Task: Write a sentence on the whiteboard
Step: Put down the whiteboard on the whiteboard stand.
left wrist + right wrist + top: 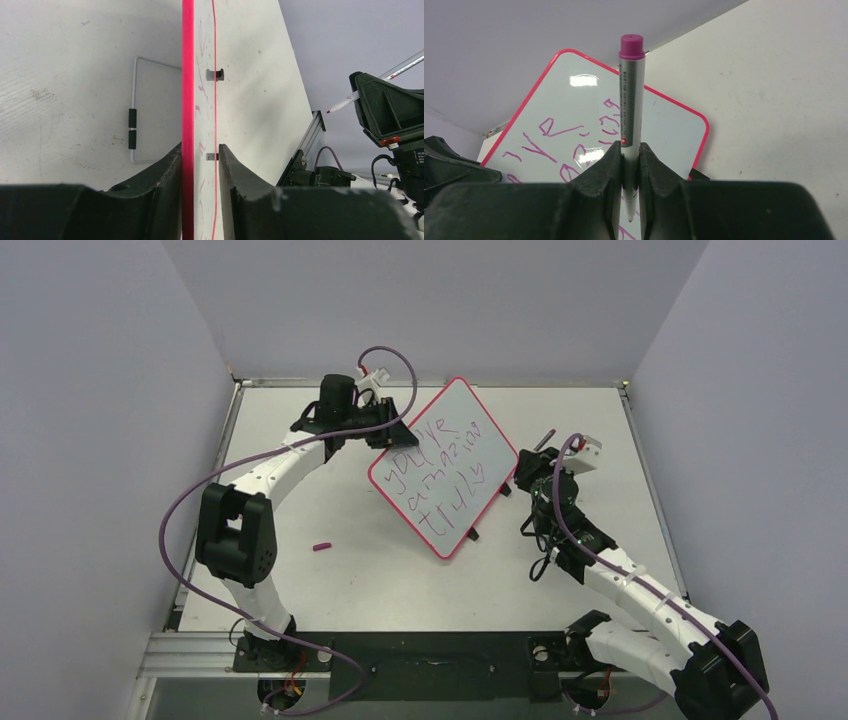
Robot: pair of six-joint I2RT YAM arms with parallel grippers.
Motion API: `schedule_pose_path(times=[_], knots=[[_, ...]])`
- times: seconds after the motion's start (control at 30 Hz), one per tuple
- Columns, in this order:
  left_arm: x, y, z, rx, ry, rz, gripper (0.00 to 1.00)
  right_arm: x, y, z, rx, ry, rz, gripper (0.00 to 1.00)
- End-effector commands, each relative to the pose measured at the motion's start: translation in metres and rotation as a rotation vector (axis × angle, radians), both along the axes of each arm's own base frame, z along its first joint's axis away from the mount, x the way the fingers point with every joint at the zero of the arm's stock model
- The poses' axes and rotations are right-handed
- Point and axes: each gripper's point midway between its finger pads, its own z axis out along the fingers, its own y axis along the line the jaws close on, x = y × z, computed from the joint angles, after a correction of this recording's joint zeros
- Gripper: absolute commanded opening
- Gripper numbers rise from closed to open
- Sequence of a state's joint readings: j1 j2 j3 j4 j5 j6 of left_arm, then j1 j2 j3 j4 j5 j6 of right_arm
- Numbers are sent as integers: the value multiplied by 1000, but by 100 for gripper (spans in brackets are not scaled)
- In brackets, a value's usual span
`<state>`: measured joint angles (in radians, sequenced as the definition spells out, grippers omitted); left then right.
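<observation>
Whiteboard (462, 408) in left hand (200, 150), marker (630, 90) in right hand (629, 150), sentence (440, 475) seemingly three-lined.

- You have a pale grey-white table (400, 570) across the cell, scuffed and speckled in places.
- Plain lavender-grey walls close you in: back wall (430, 300), left wall (90, 440), right wall (760, 390).
- Along your near edge run an aluminium rail (200, 652) and a black plate (440, 665).
- Your light is even, and the shadows on the table are soft.

Small purple piece (321, 546) on table (400, 580)
</observation>
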<state>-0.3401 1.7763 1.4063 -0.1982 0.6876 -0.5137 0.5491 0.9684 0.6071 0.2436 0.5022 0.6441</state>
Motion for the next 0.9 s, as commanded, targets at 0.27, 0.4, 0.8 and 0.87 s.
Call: schedule_pose_path(times=[0.27,0.4,0.8,0.87], knots=[[-6,-8,35,-40,-123,-27,35,-4,-12,8,12,-30,-34,0],[-3,-5,32,-22,-134,-8,41,-5,-14,8,12,-30,-35,0],[3,3,13,25,-125,34,50,-6,-15,7,12,-29,-37,0],[4,4,13,27,-130,41,52,-6,-15,7,12,-29,-34,0]])
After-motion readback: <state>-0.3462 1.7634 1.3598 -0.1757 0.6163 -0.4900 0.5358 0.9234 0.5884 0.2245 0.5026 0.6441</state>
